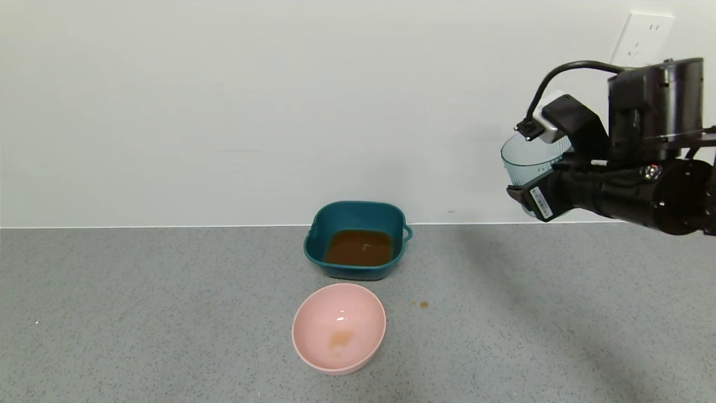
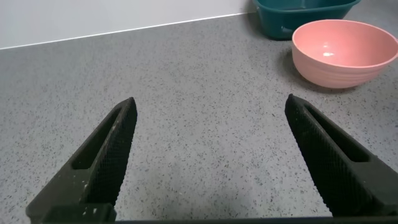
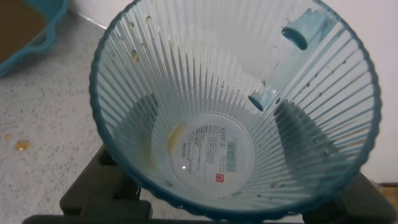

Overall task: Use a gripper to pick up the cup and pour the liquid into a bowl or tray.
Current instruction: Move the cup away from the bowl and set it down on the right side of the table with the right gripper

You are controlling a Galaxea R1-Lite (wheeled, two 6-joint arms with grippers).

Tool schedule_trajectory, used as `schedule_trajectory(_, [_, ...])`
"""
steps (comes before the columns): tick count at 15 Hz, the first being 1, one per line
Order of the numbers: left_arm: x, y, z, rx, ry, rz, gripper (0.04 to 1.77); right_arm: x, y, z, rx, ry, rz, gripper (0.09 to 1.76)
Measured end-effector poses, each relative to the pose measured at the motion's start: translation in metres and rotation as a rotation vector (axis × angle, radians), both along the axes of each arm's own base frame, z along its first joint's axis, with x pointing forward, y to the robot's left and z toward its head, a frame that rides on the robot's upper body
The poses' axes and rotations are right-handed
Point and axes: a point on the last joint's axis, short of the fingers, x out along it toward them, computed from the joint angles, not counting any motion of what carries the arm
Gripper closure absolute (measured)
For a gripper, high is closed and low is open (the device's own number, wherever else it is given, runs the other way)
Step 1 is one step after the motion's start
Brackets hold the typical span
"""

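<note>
Right tool (image 1: 537,193) hangs high in the air at about three o'clock of the head view, well above the counter (image 1: 140,313), clamped around the ribbed cup (image 1: 528,159), which it holds roughly upright against the pale wall (image 1: 224,101); seen from the right wrist, the cup (image 3: 236,106) is all but empty, only droplets and a thin orange smear clinging inside. Near the middle, at the back edge of the counter where it meets the wall, sits the teal basin (image 1: 355,215) with the orange-brown liquid (image 1: 358,247) pooled in it. Just beside it, at six o'clock of it, stands the pink bowl (image 1: 339,327) with a faint orange stain at its bottom. A few small orange drops (image 1: 423,304) lie on the grey speckled surface at about three o'clock of the pink bowl. A white wall socket (image 1: 643,39) shows at one o'clock. Left tool (image 2: 208,158) hovers low over bare counter, fingers spread wide and holding nothing
</note>
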Motion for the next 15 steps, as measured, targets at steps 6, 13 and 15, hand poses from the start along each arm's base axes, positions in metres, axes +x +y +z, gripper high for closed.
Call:
schedule_trajectory(6, [0.000, 0.000, 0.000, 0.000, 0.000, 0.000, 0.09, -0.010, -0.031, -0.040, 0.151, -0.065, -0.078, 0.50])
schedule_trajectory(13, [0.000, 0.000, 0.000, 0.000, 0.000, 0.000, 0.09, -0.023, -0.045, -0.067, 0.245, -0.113, -0.109, 0.50])
schedule_trajectory(15, [0.000, 0.000, 0.000, 0.000, 0.000, 0.000, 0.09, -0.021, -0.047, -0.075, 0.256, -0.093, -0.124, 0.51])
